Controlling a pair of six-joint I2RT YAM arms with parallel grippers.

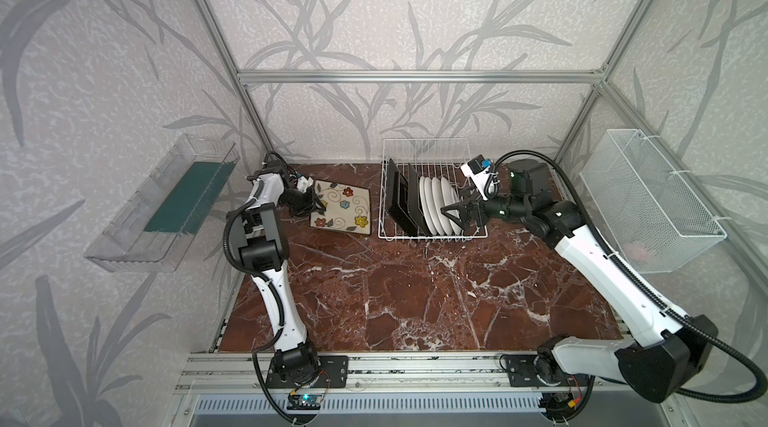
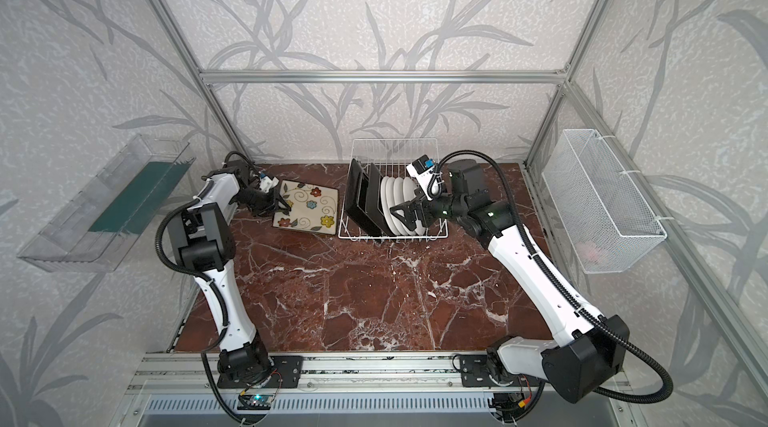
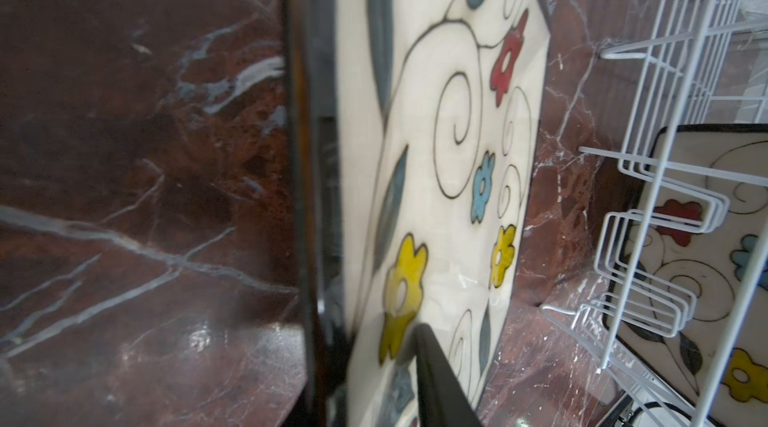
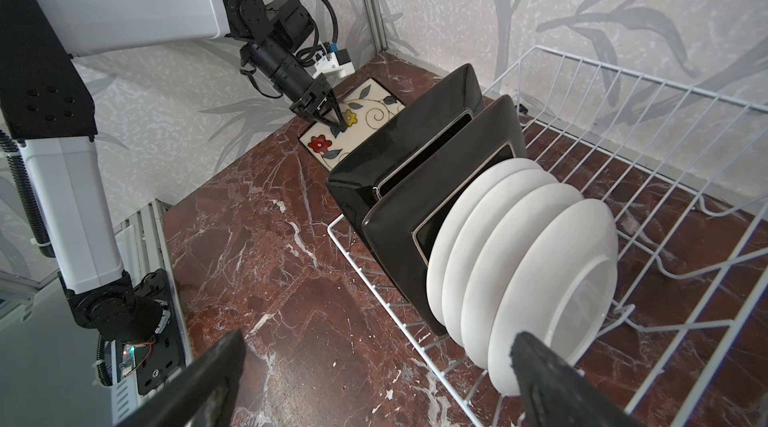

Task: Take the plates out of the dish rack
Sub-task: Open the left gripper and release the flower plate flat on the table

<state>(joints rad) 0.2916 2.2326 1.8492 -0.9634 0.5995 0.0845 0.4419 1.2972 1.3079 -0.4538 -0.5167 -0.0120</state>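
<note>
Marble table | left fingers at flowered plate rim, gap unclear | right fingers apart

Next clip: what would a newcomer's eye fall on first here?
The flowered plate lies on the marble table left of the rack, with the left gripper at its edge. In the rack, four white plates and black square plates stand on edge. The open right gripper hovers at the white ones.
</note>
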